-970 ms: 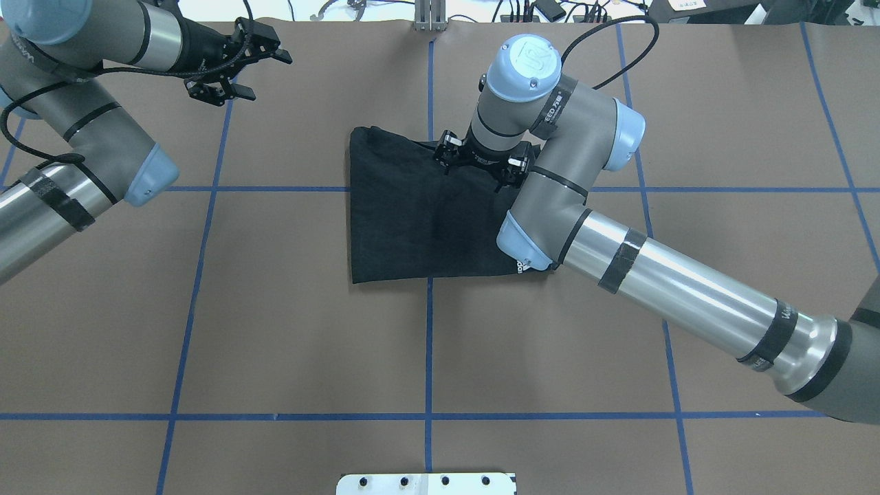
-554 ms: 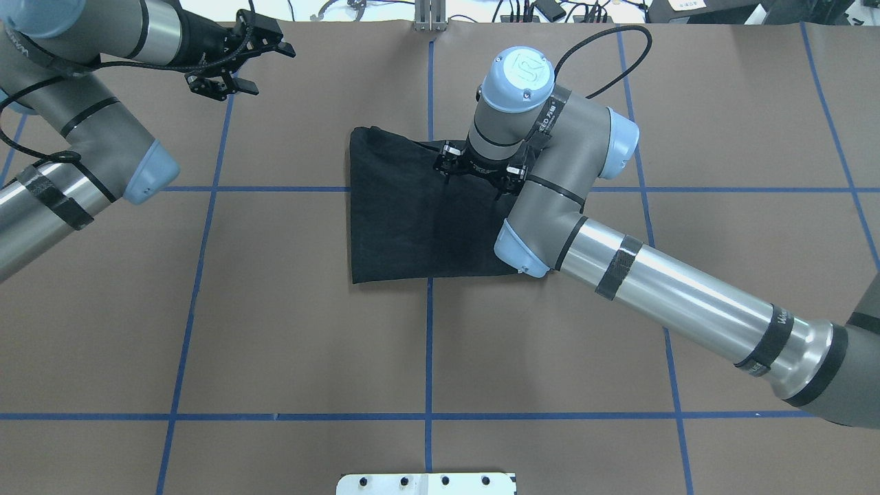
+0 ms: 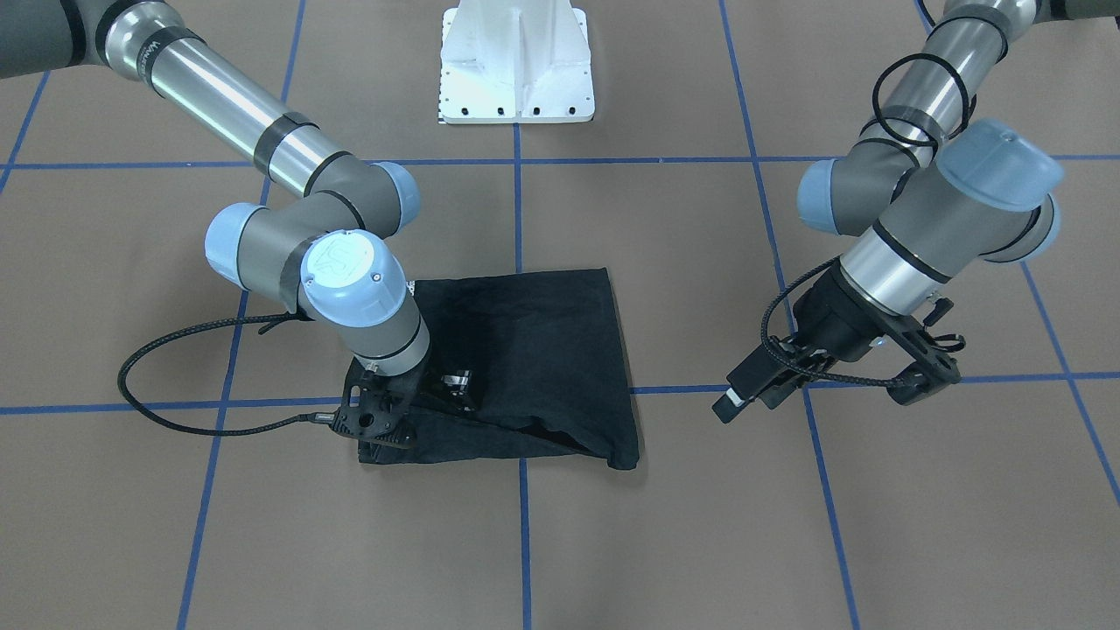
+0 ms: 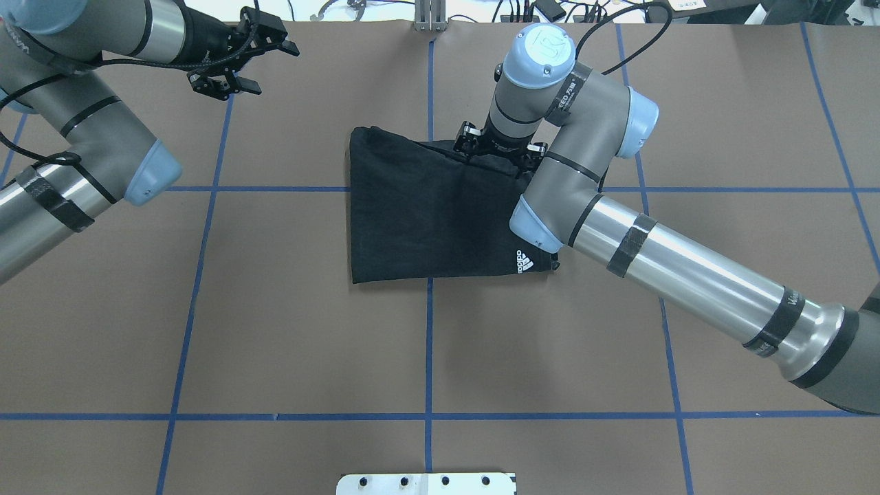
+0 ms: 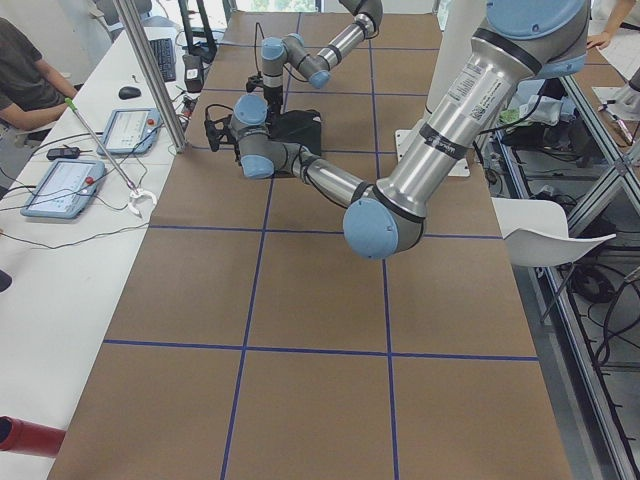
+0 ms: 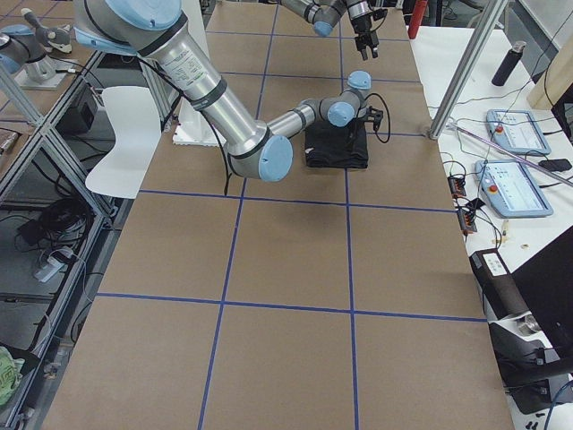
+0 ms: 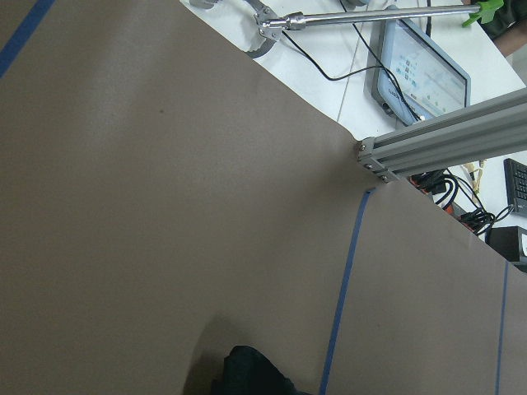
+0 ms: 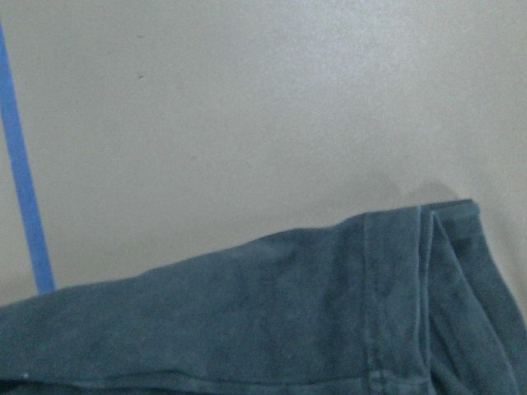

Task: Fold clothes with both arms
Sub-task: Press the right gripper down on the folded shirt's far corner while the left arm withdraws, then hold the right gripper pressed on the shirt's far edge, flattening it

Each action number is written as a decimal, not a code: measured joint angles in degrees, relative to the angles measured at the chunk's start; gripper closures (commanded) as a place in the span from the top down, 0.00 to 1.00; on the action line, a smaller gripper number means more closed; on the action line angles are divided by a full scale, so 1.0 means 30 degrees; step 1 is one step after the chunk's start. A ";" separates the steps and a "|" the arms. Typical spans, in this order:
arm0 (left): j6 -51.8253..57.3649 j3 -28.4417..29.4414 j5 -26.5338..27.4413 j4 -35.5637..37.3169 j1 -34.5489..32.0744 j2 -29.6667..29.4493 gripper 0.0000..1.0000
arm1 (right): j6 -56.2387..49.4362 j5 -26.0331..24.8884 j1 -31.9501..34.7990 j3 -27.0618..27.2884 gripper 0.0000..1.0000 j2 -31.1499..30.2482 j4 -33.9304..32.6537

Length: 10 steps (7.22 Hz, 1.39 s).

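You saw the right arm [image 4: 687, 268] shift off the white logo [image 4: 524, 262] of the black T-shirt [image 4: 426, 213], folded on the worktop [image 4: 309, 330]; its jaws sat at the far hem, grip unclear, while the left arm [image 4: 103, 137] held its jaws agape, empty.

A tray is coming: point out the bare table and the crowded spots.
Bare: the table between T-shirt and white base; also between left gripper and T-shirt. Crowded: the T-shirt's far edge and right side, at the right gripper and right arm.

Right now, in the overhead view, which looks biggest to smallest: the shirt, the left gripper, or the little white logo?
1. Black T-shirt, largest.
2. Left gripper, middle.
3. White logo, smallest.
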 measured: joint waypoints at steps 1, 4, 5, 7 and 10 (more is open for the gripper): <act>-0.0079 -0.0176 0.0011 0.0019 0.0000 0.0005 1.00 | -0.0414 0.0000 0.0287 -0.0341 1.00 0.0023 0.0018; -0.0145 -0.0551 0.0016 0.0031 -0.0002 0.0037 1.00 | -0.1089 0.0026 0.0917 -0.0985 0.99 0.0136 0.0045; -0.0134 -0.0642 0.0011 0.0032 0.0002 0.0106 1.00 | -0.1205 0.0052 0.1119 -0.1093 0.99 0.0298 0.0061; 0.0109 -0.0706 -0.0122 0.0032 -0.0057 0.0697 1.00 | -0.1134 0.0312 0.1237 -0.0975 0.99 0.1001 0.0076; 0.1631 -0.0718 -0.0053 0.0052 -0.0546 0.2444 1.00 | -0.1289 0.1014 0.0608 0.0024 0.99 0.1545 -0.0282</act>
